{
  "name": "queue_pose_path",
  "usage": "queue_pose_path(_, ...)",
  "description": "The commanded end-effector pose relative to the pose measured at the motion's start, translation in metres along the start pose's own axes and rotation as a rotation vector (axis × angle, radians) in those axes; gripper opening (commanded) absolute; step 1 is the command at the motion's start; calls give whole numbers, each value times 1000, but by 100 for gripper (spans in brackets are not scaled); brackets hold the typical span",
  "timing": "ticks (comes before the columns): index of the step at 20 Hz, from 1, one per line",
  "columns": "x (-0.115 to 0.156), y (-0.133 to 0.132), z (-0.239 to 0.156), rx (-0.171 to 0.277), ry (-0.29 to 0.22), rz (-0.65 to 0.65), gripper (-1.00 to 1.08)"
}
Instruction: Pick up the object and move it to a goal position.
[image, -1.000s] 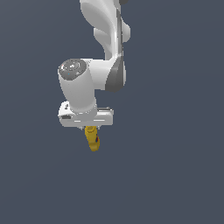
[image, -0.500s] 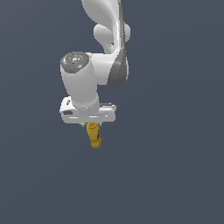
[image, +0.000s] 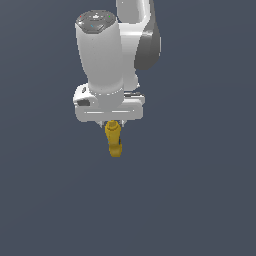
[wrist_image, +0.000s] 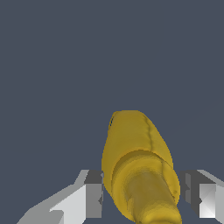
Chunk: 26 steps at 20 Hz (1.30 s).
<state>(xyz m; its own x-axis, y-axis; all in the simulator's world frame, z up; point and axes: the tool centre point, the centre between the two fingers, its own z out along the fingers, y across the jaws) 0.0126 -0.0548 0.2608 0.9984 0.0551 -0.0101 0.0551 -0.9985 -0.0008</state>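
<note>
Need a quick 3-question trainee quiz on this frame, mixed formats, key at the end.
1. True or false: the yellow bottle rests on a surface in the exterior view.
2. Multiple choice: in the wrist view, the bottle sits A) beside both fingers, outside them; B) between the two fingers; C) out of frame.
3. Fill in: in the exterior view the bottle hangs ____ the gripper body.

Key:
1. False. It is held in the air, with no surface visible under it.
2. B.
3. Below.
</note>
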Motion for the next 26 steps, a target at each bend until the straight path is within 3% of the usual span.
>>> queue_pose_path(1,-7,-12,-32,-2,10,0,-100)
queue_pose_path(16,-51,-84,-194,-3,10,0,-100)
queue_pose_path(26,-65,-112,-255,-1,10,0,-100)
